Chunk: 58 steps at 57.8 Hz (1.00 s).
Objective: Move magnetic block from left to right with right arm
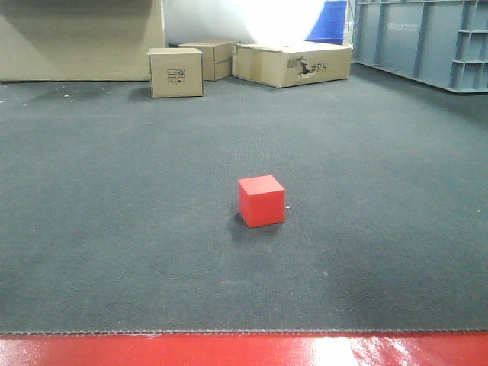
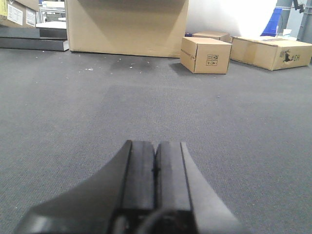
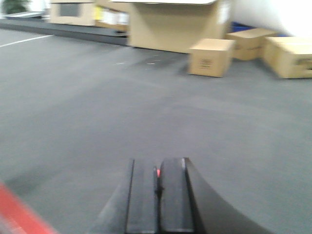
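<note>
The magnetic block, a small bright-red cube, rests alone on the dark grey carpet near the middle of the front view. Neither arm shows in that view. In the left wrist view my left gripper is held level well above bare carpet with its two black fingers pressed together and nothing between them. In the blurred right wrist view my right gripper is likewise shut over carpet, with only a tiny red glint in the seam between its fingers. Apart from that glint, the block itself is not visible in either wrist view.
Brown cardboard boxes line the far edge of the carpet: a small one, a smaller one behind it and a long flat one. Grey plastic crates stand at the back right. A red floor strip borders the near carpet edge.
</note>
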Each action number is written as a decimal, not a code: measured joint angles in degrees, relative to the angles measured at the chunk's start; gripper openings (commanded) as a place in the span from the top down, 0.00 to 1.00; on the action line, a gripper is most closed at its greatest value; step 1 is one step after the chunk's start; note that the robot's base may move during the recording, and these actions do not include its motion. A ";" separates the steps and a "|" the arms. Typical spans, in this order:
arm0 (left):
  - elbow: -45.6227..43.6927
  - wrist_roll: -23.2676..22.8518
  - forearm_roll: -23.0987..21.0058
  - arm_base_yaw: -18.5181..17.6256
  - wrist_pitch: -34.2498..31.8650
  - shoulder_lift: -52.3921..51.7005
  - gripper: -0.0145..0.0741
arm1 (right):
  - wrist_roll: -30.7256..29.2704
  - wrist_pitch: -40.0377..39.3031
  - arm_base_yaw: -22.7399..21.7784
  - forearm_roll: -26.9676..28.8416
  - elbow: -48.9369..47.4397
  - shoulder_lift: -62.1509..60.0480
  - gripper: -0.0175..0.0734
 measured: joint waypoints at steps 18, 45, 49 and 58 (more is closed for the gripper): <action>0.00 0.00 0.00 0.00 0.00 0.00 0.98 | 0.00 -0.13 -24.42 -0.88 7.05 -3.50 0.74; 0.00 0.00 0.00 0.00 0.00 0.00 0.98 | 0.00 -6.73 -35.74 -2.03 26.23 -18.66 0.74; 0.00 0.00 0.00 0.00 0.00 0.00 0.98 | 0.00 -7.56 -35.74 -2.03 26.36 -18.66 0.74; 0.00 0.00 0.00 0.00 0.00 0.00 0.98 | 0.00 -8.39 -35.74 -2.03 26.36 -18.66 0.74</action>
